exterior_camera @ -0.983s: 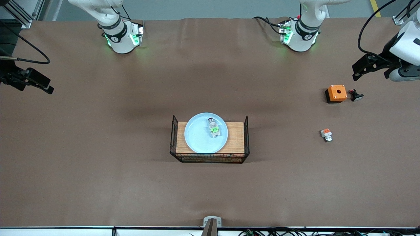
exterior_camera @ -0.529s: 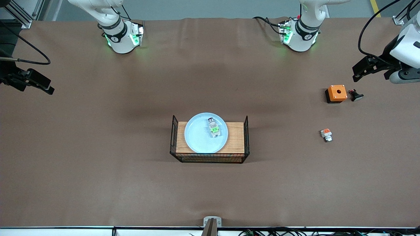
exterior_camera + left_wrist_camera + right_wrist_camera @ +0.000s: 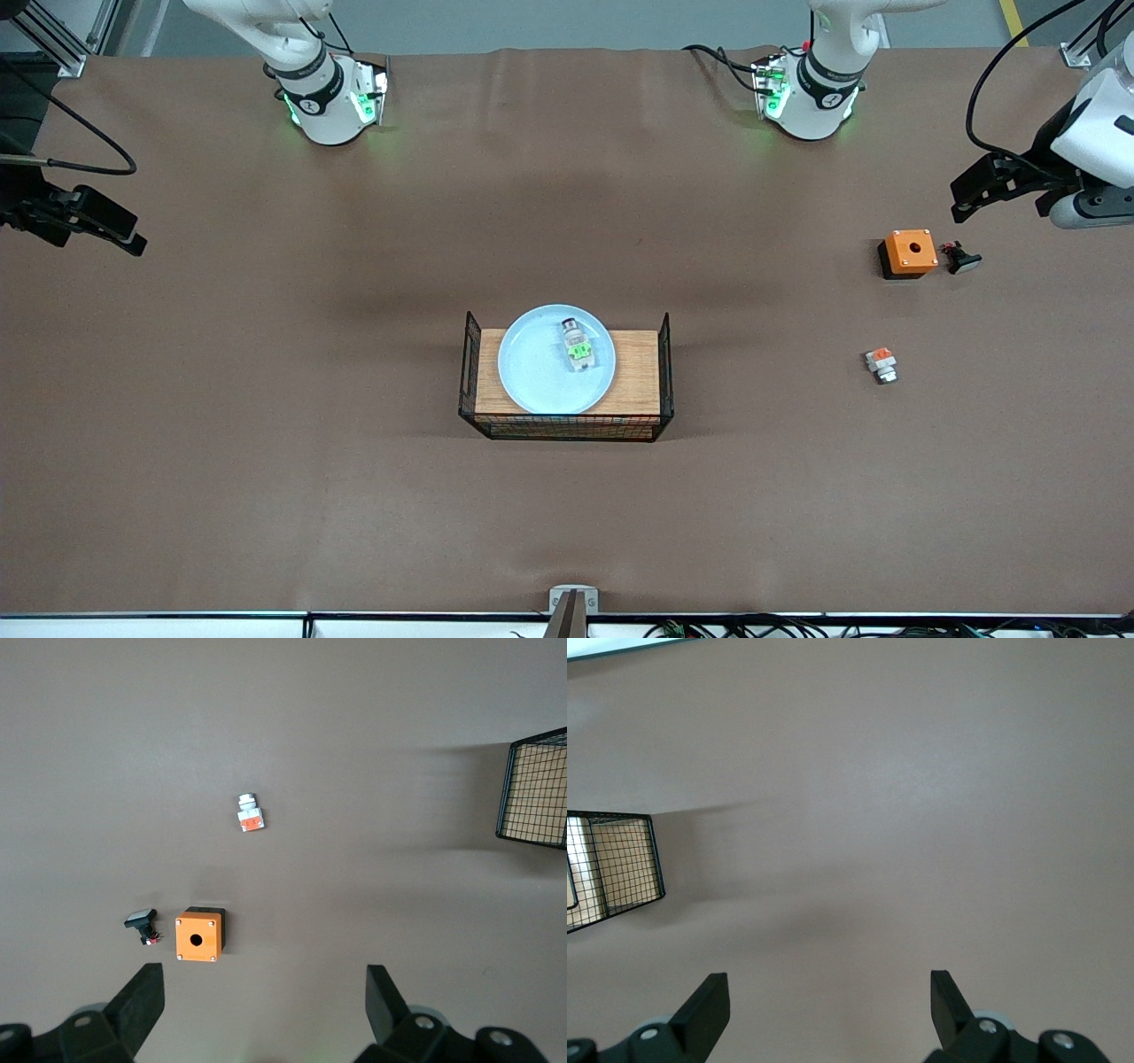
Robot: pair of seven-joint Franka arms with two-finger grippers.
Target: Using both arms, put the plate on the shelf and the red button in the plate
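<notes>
Change: the left tool [image 3: 974, 190] has hardly moved since the earlier frames; the plate and the small parts lie as they did.
Plate: the pale blue plate [image 3: 540, 377] lies flat on the wooden board of a black wire rack [image 3: 567, 429] in the middle of the bench [image 3: 266, 443].
Red button: the red button [image 3: 577, 346], with its green block, lies on its side in the plate, toward the left arm's end.
Left tool: over the bench at the left arm's end, near the orange box [image 3: 909, 251]; its jaws stand wide and empty.
Right tool [image 3: 106, 226]: over the bare bench at the right arm's end, also wide and empty.
Other parts: a small black piece [image 3: 961, 259] just beside the orange box; a small unit with an orange block [image 3: 881, 363] nearer to the camera.
Risk: I judge that the button can roll on the glossy plate if the rack is pushed.
Surface: plain brown cover, with light folds near the arms' bases.
Room: grey floor and cables at the edges.
</notes>
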